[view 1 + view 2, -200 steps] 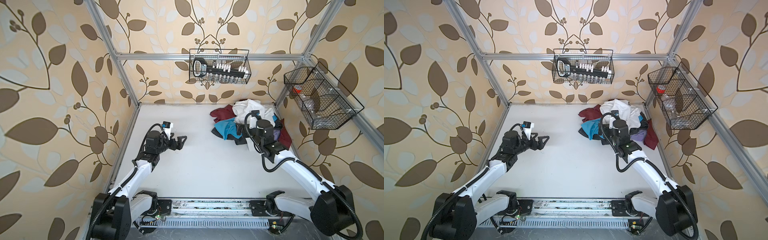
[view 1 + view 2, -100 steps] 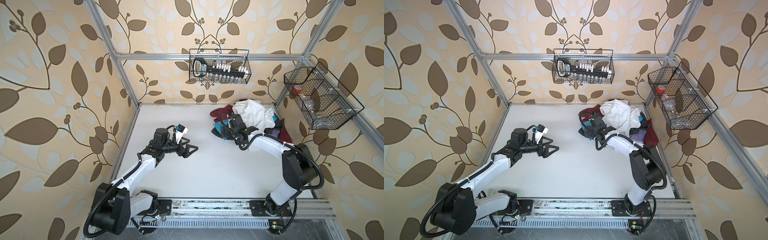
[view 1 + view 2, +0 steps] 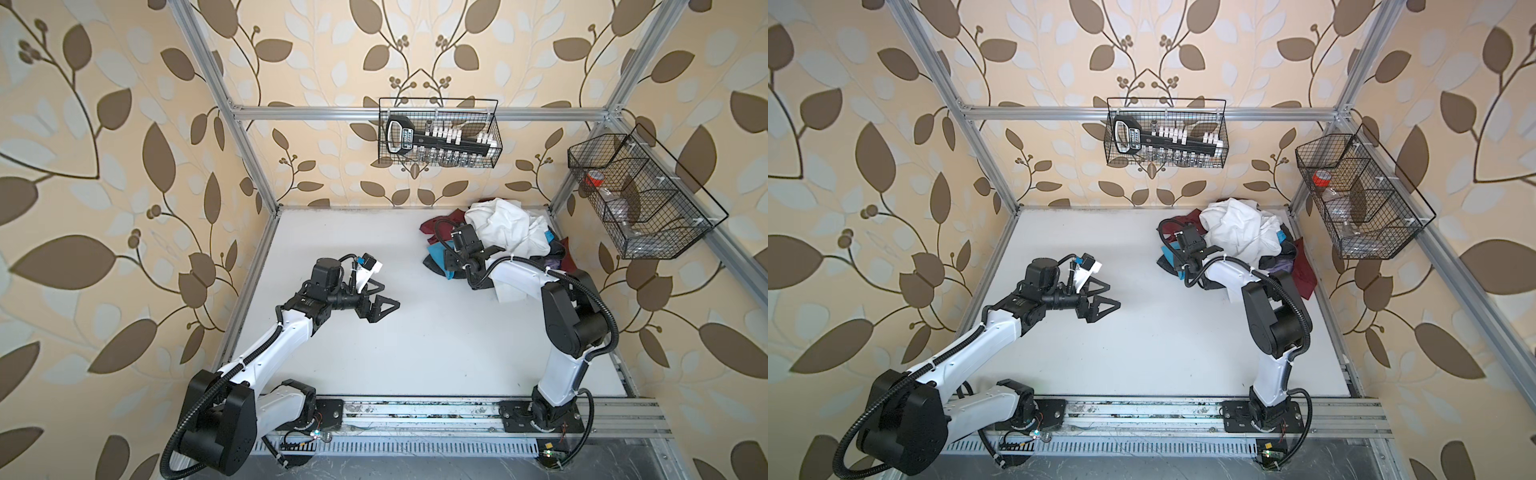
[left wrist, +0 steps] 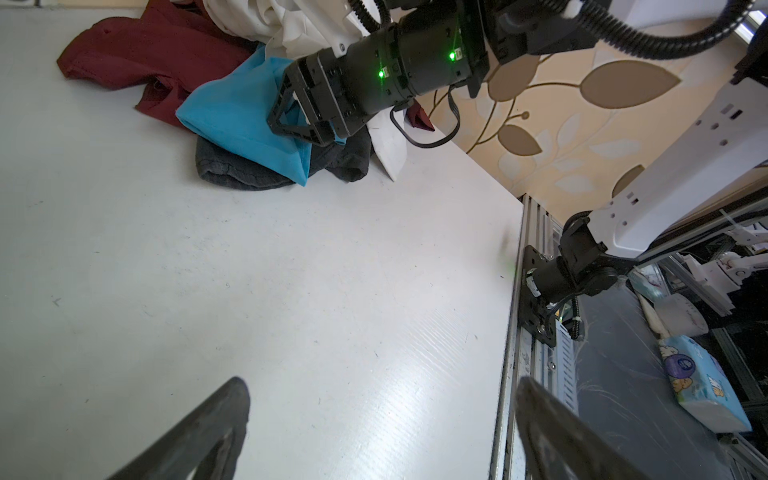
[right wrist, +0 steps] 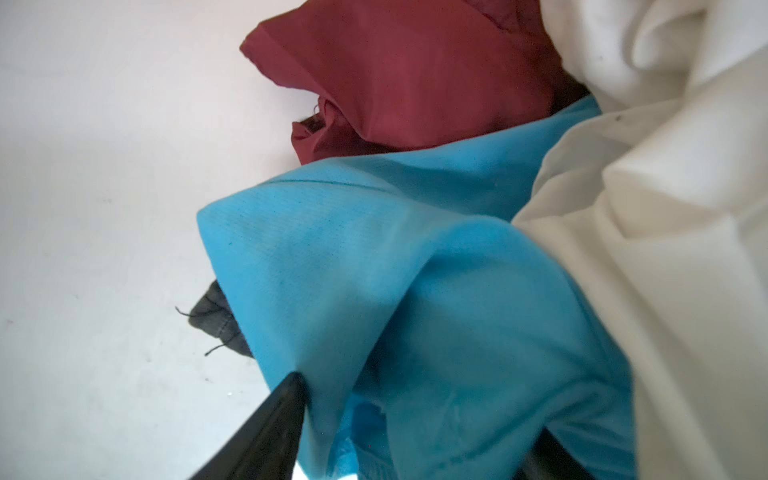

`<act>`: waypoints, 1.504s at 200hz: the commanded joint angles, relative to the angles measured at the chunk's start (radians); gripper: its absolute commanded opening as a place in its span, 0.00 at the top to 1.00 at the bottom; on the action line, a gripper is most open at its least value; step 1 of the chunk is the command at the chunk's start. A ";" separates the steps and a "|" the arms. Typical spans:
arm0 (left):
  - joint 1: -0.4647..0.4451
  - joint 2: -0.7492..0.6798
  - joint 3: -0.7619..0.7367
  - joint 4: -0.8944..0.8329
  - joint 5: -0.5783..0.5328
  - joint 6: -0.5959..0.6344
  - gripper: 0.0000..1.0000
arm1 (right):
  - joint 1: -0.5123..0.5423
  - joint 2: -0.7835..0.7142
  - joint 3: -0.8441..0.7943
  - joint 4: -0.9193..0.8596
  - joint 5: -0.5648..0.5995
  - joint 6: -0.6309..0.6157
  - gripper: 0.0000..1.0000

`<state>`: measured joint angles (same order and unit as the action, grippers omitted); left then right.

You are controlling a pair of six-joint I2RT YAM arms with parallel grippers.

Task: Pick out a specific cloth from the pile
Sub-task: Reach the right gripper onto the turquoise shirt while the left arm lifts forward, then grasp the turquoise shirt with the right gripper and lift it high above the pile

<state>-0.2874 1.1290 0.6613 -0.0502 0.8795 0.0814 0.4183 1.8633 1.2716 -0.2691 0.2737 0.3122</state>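
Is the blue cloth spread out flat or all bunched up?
Bunched up: the blue cloth shows folds and creases, and part of it is tucked under the white cloth.

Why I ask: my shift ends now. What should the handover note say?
Left gripper: open, empty, above the table, apart from the pile.
Right gripper: at the pile's edge, fingers either side of a fold of the cloth; whether they clamp it is unclear.
The cloth: partly tucked under the white cloth, over a dark grey one.
Done: cloth reached. Left: confirm grip, pull it clear.
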 commanded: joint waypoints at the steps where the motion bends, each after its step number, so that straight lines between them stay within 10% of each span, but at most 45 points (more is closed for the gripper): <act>1: -0.010 -0.027 0.026 -0.002 0.001 0.032 0.01 | 0.000 0.015 0.038 -0.023 0.020 0.008 0.66; 33: -0.013 -0.031 0.026 -0.005 -0.001 0.036 0.01 | 0.000 -0.041 0.031 -0.035 0.061 0.006 1.00; 301: -0.056 -0.115 0.008 -0.011 -0.050 0.053 0.01 | -0.060 -0.429 0.411 -0.229 0.229 -0.250 1.00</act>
<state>-0.3309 1.0462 0.6613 -0.0647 0.8280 0.1062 0.3779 1.4734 1.6497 -0.5072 0.5125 0.0788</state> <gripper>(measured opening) 0.989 0.048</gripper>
